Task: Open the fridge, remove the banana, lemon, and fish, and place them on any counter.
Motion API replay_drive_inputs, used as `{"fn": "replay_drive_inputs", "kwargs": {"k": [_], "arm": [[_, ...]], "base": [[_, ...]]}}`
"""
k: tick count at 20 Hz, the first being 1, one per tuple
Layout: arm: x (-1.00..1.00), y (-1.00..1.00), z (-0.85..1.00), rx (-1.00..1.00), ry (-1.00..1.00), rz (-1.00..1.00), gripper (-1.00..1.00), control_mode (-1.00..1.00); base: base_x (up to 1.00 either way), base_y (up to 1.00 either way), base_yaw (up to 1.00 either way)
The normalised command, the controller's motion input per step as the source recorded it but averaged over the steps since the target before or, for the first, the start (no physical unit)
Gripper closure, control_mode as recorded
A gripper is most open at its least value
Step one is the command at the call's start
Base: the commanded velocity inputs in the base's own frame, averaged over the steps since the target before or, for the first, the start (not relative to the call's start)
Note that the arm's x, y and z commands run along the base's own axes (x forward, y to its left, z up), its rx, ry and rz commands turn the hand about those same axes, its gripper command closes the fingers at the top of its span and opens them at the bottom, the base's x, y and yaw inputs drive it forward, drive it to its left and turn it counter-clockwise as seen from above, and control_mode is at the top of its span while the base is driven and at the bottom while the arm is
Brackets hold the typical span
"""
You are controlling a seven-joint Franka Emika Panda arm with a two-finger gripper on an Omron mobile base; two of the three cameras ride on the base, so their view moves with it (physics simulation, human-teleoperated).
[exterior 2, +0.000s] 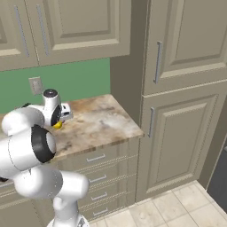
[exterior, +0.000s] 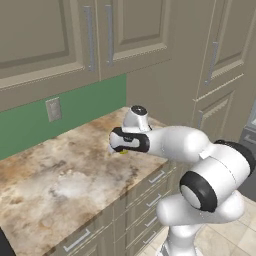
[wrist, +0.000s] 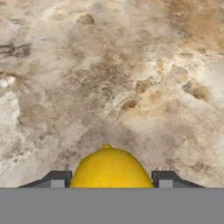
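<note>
Biggest worry right now: the lemon is round, so if I'm letting go too high it's rolling off the counter edge. The tool is clamping the lemon, pointing down over the counter, arm reaching out from the base.

You see just a tiny bit of the lemon peeking out under the robot's wrist. In the hand view its bottom half is cut off. The fridge is cut off at the side. You can't tell if the lemon touches the counter.
</note>
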Motion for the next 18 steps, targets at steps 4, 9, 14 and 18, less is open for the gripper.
{"fn": "replay_drive_inputs", "kwargs": {"k": [4, 9, 14, 18], "arm": [[0.1, 0.16, -0.18, -0.01, 0.0, 0.0, 1.0, -1.0], [0.02, 0.17, -0.34, 0.0, -0.04, 0.0, 1.0, -1.0], [0.06, 0.08, -0.37, 0.0, -0.01, 0.0, 1.0, -1.0], [0.05, 0.0, -0.22, 0.0, 0.0, 0.0, 1.0, -1.0]], "base": [[0.0, 0.0, 0.0], [0.0, 0.0, 0.0], [0.0, 0.0, 0.0], [0.0, 0.0, 0.0]]}}
